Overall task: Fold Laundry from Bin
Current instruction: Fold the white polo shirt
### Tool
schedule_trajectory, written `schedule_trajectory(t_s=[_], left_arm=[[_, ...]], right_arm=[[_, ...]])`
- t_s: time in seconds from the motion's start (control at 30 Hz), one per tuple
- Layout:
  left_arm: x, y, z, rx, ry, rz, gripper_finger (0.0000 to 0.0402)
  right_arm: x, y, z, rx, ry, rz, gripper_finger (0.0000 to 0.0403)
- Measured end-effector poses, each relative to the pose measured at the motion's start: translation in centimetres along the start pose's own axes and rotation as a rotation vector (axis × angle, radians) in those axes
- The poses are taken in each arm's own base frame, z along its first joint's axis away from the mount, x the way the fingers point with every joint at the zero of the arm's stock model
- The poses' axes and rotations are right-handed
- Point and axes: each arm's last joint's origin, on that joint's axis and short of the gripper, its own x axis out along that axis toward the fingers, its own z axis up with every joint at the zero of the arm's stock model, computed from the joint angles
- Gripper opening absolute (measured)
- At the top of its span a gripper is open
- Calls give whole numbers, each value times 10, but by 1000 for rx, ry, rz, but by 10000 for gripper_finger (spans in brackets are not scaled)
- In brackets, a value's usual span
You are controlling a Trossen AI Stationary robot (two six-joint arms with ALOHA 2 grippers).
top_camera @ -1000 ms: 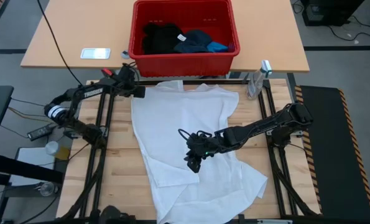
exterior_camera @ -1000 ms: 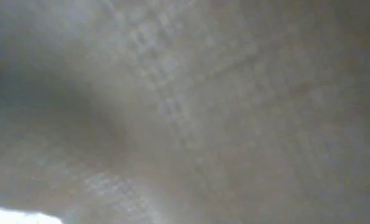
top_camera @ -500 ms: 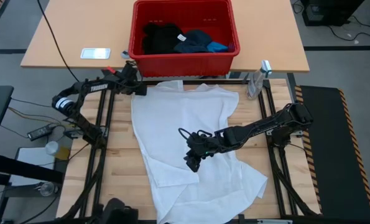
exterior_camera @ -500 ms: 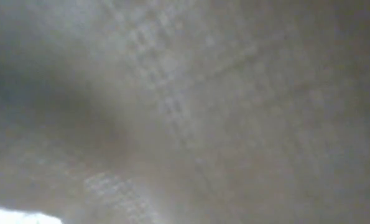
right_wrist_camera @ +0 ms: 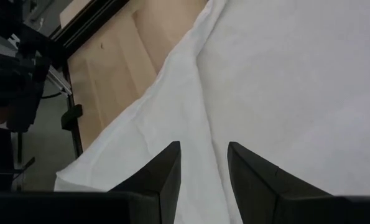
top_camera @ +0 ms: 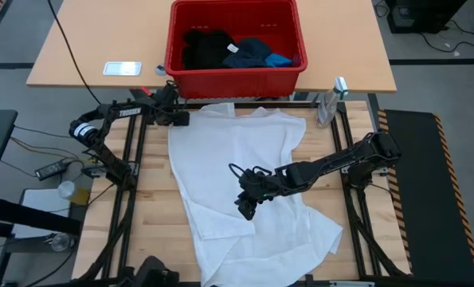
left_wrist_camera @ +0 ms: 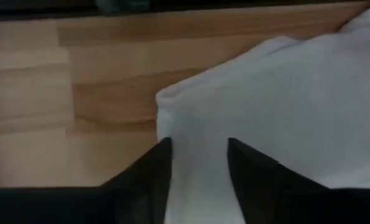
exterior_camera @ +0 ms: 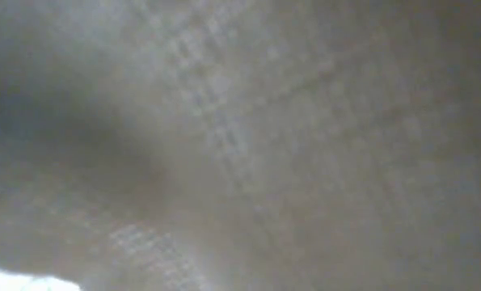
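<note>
the white garment (top_camera: 244,175) is lying limp and light; left claw (left_wrist_camera: 197,163) is straddling its corner hem, fingers apart; right claw (right_wrist_camera: 203,163) likewise apart over a fold.

The left hand (top_camera: 181,118) has lowered at the large white cloth garment's (top_camera: 244,167) far corner, its fingers narrowing around the edge.

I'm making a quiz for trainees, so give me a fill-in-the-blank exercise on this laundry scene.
1. The bin is coloured ____.
2. Spread on the wooden table lies a large ____ garment.
3. The left gripper is at that garment's corner nearest the ____.
4. The right gripper hovers over the garment's ____.

Missing words: red; white; bin; middle
</note>
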Motion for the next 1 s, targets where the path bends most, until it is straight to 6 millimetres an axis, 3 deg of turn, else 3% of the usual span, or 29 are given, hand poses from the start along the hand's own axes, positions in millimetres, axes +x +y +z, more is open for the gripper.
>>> schedule_trajectory(t_s=[0.13, 0.2, 0.37, 0.6, 0.7, 0.77, 0.83, 1.0], left_arm=[[0, -2, -1, 13, 12, -13, 32], [0, -2, -2, 13, 15, -18, 11], [-1, -2, -1, 12, 13, -22, 3], [-28, -1, 6, -8, -74, 71, 2], [-29, -2, 13, -81, -36, 99, 7], [-23, -8, 9, -155, 29, 139, 12], [-19, -18, 3, -123, 46, 187, 14], [-21, -35, -3, -84, -96, 304, 15]], right_arm=[[0, 1, -1, -3, 2, 3, 139], [0, 1, -2, -5, 3, 3, 139], [0, 1, -2, -10, 9, -2, 139], [-12, 0, 4, -48, -4, 0, 139], [-13, -2, 7, -68, -14, -3, 139], [-13, -3, 8, -74, -18, -6, 139], [-13, -4, 10, -79, -17, -1, 139], [-13, -4, 10, -72, -2, 20, 139]])
